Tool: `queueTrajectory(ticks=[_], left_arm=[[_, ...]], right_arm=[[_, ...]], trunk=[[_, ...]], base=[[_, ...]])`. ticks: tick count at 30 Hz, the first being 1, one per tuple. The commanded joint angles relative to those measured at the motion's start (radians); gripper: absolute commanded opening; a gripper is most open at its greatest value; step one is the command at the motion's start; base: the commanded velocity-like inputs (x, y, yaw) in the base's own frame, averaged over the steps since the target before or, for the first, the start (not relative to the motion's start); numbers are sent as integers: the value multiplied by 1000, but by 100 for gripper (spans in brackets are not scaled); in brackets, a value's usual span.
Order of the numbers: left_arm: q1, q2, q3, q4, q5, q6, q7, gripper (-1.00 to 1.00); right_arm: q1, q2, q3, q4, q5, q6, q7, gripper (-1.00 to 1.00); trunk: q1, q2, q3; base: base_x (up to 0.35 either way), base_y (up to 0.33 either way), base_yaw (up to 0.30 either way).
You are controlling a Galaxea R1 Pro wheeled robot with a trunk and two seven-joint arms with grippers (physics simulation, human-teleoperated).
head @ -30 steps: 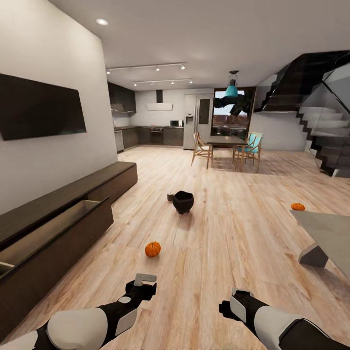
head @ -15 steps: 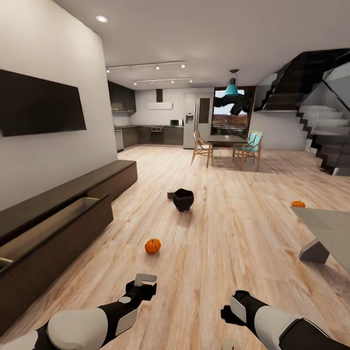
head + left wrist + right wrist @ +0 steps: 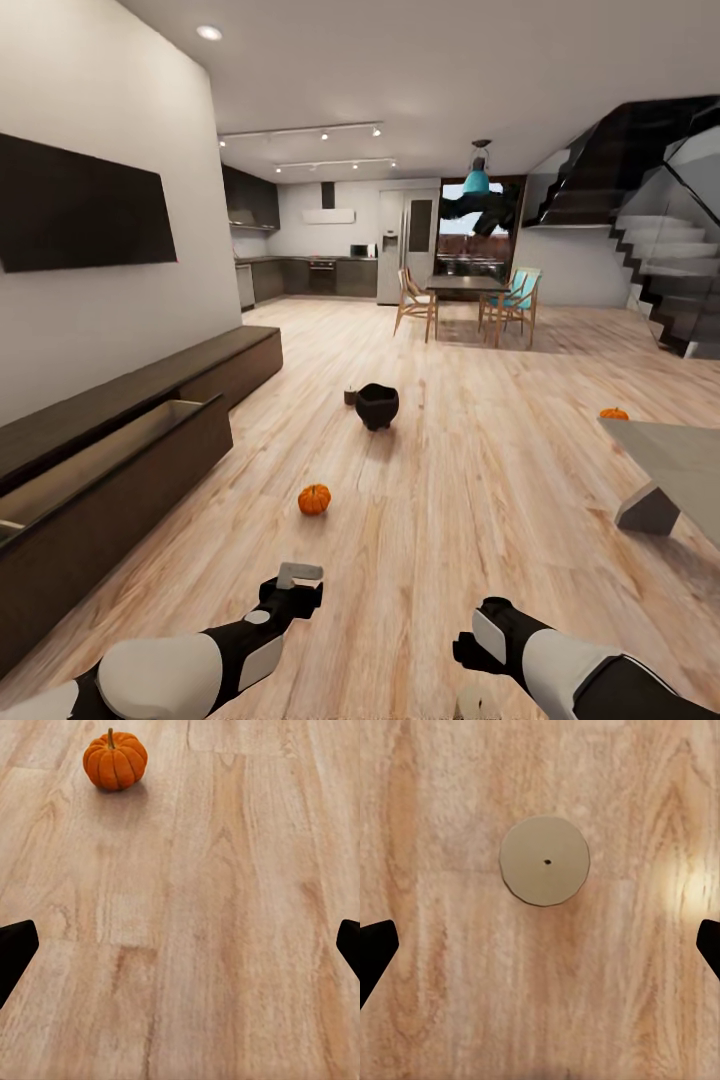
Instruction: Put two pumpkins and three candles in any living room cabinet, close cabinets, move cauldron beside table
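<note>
While parked on light wood planks beside the dark-brown cabinet (image 3: 110,465) with its drawer open, both grippers (image 3: 298,578) (image 3: 470,650) spread wide, small ribbed orange pumpkin (image 3: 115,760) ahead of left, pale-topped candle (image 3: 544,860) below right.

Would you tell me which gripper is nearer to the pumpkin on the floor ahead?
Left. The left gripper sits just short of the near pumpkin, almost in line with it; the right gripper is off to that pumpkin's right and farther back.

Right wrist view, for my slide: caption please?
Open right gripper hovers above a candle standing on the plank floor.
</note>
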Motion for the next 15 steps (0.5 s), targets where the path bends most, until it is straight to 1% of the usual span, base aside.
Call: queueTrajectory(ticks=[1, 15], left_arm=[[-2, 0, -8, -4, 4, -5, 8, 100], [-2, 0, -8, -4, 4, -5, 8, 100]], right_arm=[[-1, 1, 9, -1, -10, 3, -4, 100], [-1, -3, 9, -1, -11, 17, -4, 100]], trunk=[[4, -8, -4], [57, -106, -48]], base=[[0, 0, 0], [0, 0, 0]])
